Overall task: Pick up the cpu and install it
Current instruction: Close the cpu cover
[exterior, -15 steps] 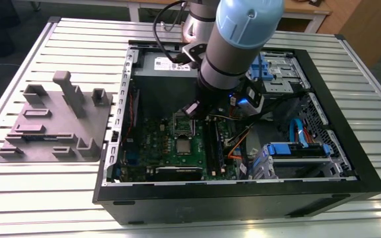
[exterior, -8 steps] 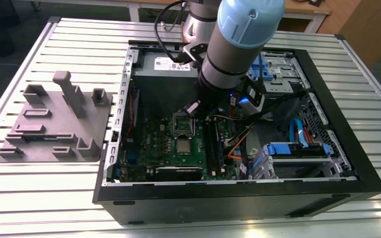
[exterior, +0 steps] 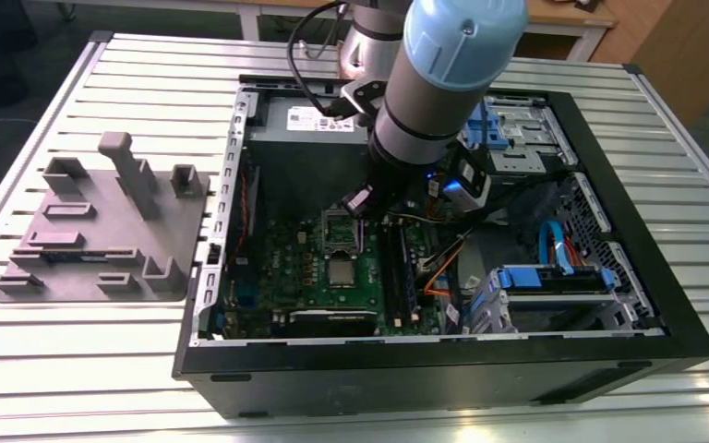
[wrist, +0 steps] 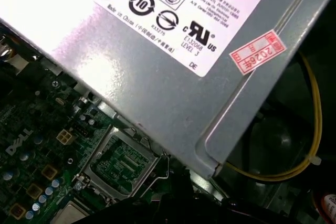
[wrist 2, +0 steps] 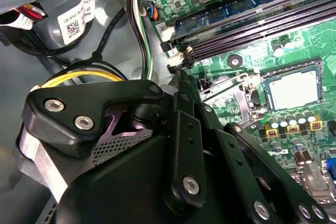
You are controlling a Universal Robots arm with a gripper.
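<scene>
One cpu [exterior: 344, 274], found lying flat in the board [exterior: 311, 268] socket, at 6 o'clock from the gripper [exterior: 365, 201] in the exterior view. Judged light, stiff, slick-topped, fragile underneath; best held by opposite edges. Gripper state: closed and empty.

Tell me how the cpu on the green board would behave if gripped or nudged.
The cpu looks like a flat, stiff square, so it probably won't bend or roll. Its shiny metal top may be slippery. Lying low on the green board, it likely offers only thin edges to grasp.
</scene>
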